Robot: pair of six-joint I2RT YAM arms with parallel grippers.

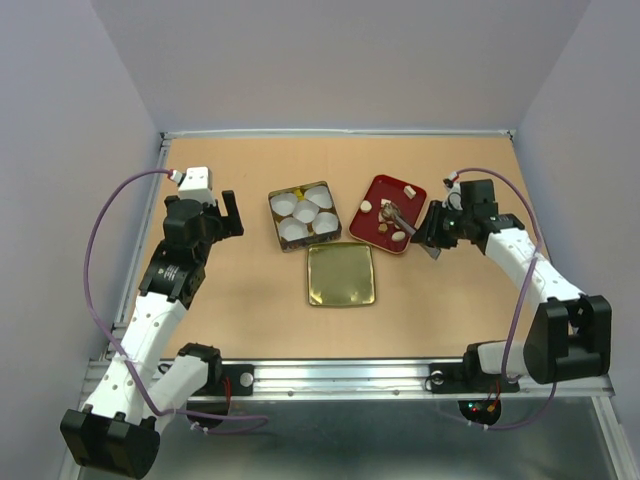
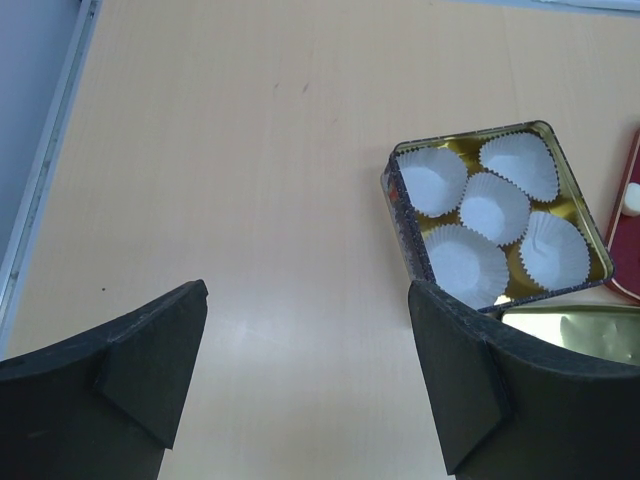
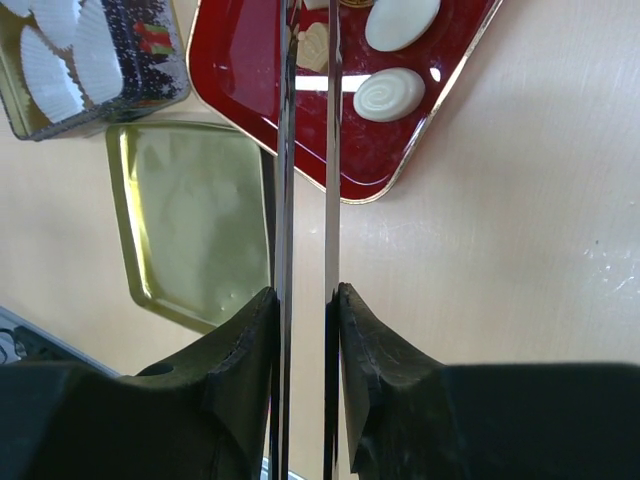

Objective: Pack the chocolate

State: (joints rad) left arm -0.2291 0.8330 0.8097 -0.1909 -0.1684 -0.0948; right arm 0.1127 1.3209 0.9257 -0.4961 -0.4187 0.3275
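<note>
Several chocolates lie on the red tray (image 1: 378, 190): a cream swirl piece (image 3: 390, 93), a cream oval (image 3: 402, 22) and a tan heart piece (image 3: 316, 45). My right gripper (image 3: 307, 300) is shut on metal tongs (image 3: 285, 150), just right of the tray in the top view (image 1: 432, 232). The tong blades reach over the tray, with the tan heart piece below them. The open tin (image 1: 304, 215) holds several empty white paper cups (image 2: 487, 208). My left gripper (image 2: 308, 350) is open and empty above bare table left of the tin (image 1: 222, 212).
The tin's gold lid (image 1: 340, 275) lies upside down in front of the tin and tray, and shows in the right wrist view (image 3: 190, 220). A raised rail (image 1: 340, 133) borders the table at the back and sides.
</note>
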